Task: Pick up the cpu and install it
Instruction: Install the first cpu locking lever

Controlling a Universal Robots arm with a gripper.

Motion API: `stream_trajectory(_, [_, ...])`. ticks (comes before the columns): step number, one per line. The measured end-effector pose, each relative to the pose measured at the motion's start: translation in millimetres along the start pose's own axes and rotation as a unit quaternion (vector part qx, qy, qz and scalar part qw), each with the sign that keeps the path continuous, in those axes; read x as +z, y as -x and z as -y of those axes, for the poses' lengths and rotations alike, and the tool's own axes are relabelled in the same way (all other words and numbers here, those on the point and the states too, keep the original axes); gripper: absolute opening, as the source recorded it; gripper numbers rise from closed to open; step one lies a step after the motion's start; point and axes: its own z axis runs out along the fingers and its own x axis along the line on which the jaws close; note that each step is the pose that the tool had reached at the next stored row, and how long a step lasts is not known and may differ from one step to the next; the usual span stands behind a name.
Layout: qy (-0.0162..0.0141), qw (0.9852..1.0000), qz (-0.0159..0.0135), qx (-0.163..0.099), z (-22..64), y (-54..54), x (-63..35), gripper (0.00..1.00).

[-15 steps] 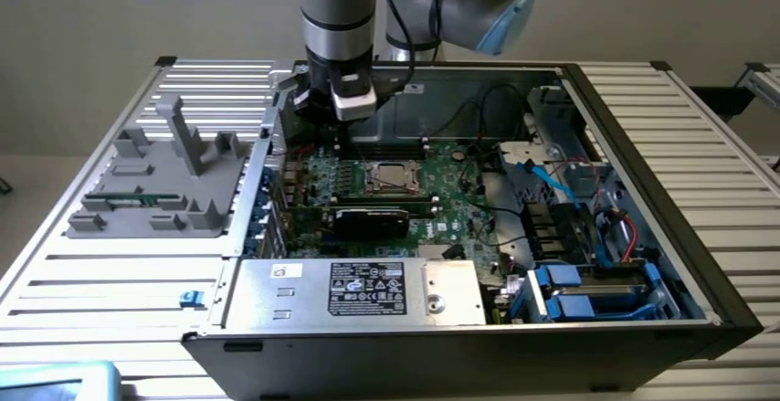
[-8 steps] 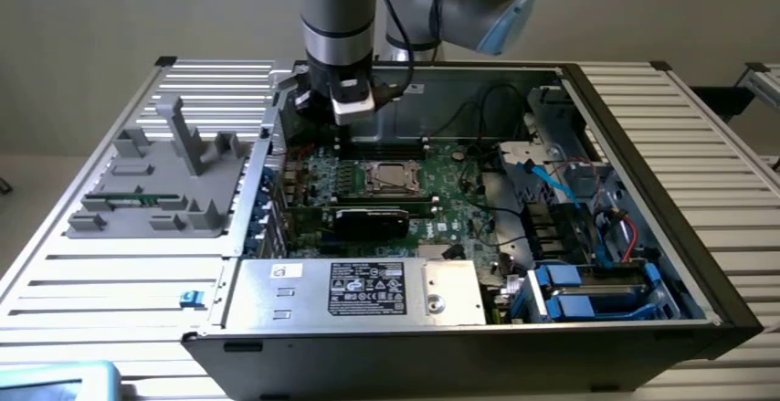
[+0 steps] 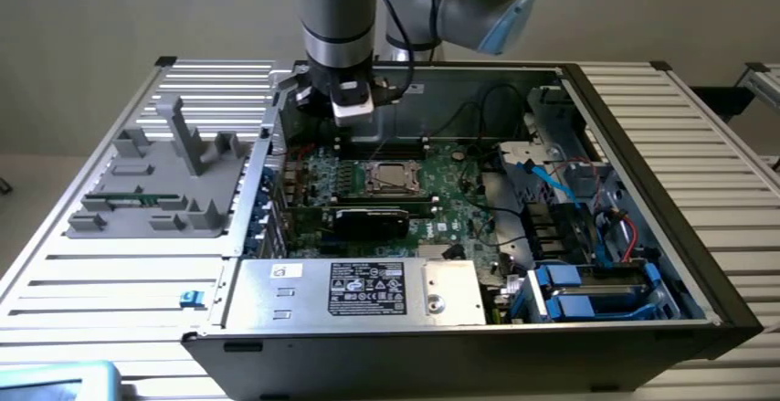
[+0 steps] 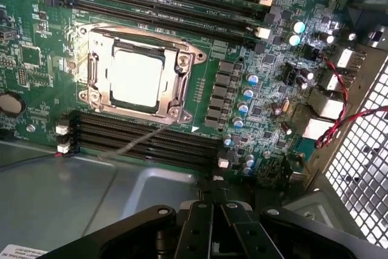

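Observation:
The cpu (image 4: 136, 77) is a flat silver square lying inside the metal-framed socket (image 4: 97, 68) on the green motherboard. From outside, the cpu (image 3: 393, 177) sits near the middle of the open computer case. My gripper (image 3: 353, 113) hangs above the board, toward the case's back wall and to the exterior view's left of the socket. In the wrist view, the gripper (image 4: 212, 203) has its black fingers (image 4: 197, 225) pressed together with nothing between them. It is apart from the cpu.
A silver power supply box (image 3: 365, 290) with a black label fills the case's front. A black card (image 3: 372, 221) lies just in front of the socket. Dark memory slots (image 4: 151, 141) flank the socket. A grey fixture (image 3: 152, 186) stands outside the case. Red cables (image 4: 339, 107) run by the rear ports.

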Motion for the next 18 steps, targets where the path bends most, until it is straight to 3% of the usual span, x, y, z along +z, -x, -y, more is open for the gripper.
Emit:
stream_trajectory(13, [0.0001,1.0,-0.0014,0.004,-1.1,-5.8,-0.1,0.11])
stream_trajectory(15, [0.0005,0.9999,-0.0047,0.012,-1.2,-5.9,0.0,0.11])
stream_trajectory(18, [0.0015,0.9993,-0.0136,0.034,-1.3,-5.8,0.2,0.11])
